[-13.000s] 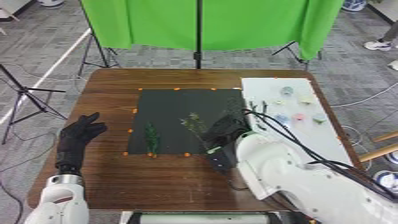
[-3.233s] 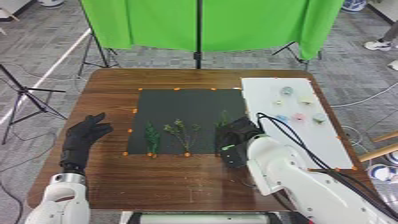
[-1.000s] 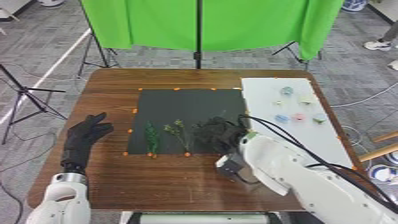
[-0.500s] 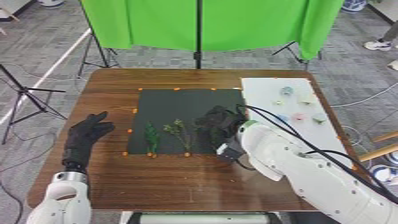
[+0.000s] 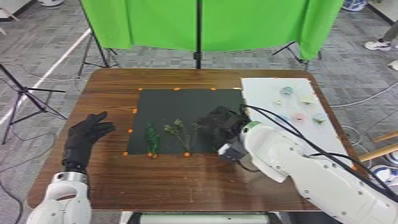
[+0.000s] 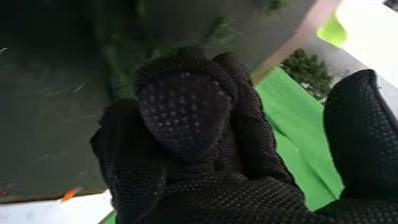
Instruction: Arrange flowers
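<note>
Brown table [image 5: 151, 187], black mat [image 5: 173, 107]: leafy sprig [image 5: 152, 140] and branching sprig [image 5: 177, 134] lie side by side; left hand [image 5: 84, 134] loosely open, empty. The right hand is partly open, but we cannot tell its hold; sweeping low leftward, it could drag the branching sprig askew.

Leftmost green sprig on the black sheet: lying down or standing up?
Lying down: the leftmost green sprig stretches flat along the black sheet in the head view.

Passing room across the black mat's [image 5: 169, 104] far part, green sprigs [image 5: 152, 138] blocking its near part, right robot hand [image 5: 220, 123] blocking its right side
</note>
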